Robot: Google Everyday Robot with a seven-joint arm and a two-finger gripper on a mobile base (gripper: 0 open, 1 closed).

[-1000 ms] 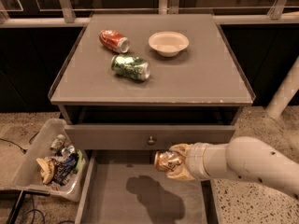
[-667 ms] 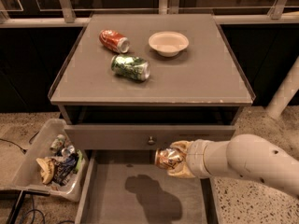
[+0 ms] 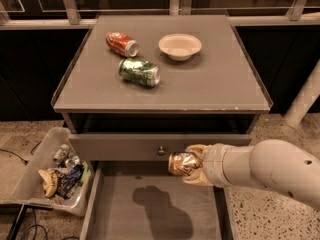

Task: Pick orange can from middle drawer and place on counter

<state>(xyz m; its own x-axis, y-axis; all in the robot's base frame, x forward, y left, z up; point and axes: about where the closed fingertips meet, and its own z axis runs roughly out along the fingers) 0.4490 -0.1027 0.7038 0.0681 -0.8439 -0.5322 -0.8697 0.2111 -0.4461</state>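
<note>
My gripper (image 3: 192, 165) comes in from the right and is shut on the orange can (image 3: 181, 163), a coppery can held on its side with a shiny end facing left. It hangs above the open middle drawer (image 3: 115, 219), whose flat grey floor shows the can's shadow. The can is just in front of the grey drawer front with the small knob (image 3: 161, 150) and below the counter (image 3: 220, 79).
On the counter lie a red can (image 3: 121, 43), a green-and-white can (image 3: 139, 72) and a white bowl (image 3: 180, 46). A clear bin of trash (image 3: 52, 171) stands on the floor at the left. A white post (image 3: 306, 96) is at the right.
My gripper has lifted the orange can slightly higher above the drawer floor. The things on the counter have not moved.
</note>
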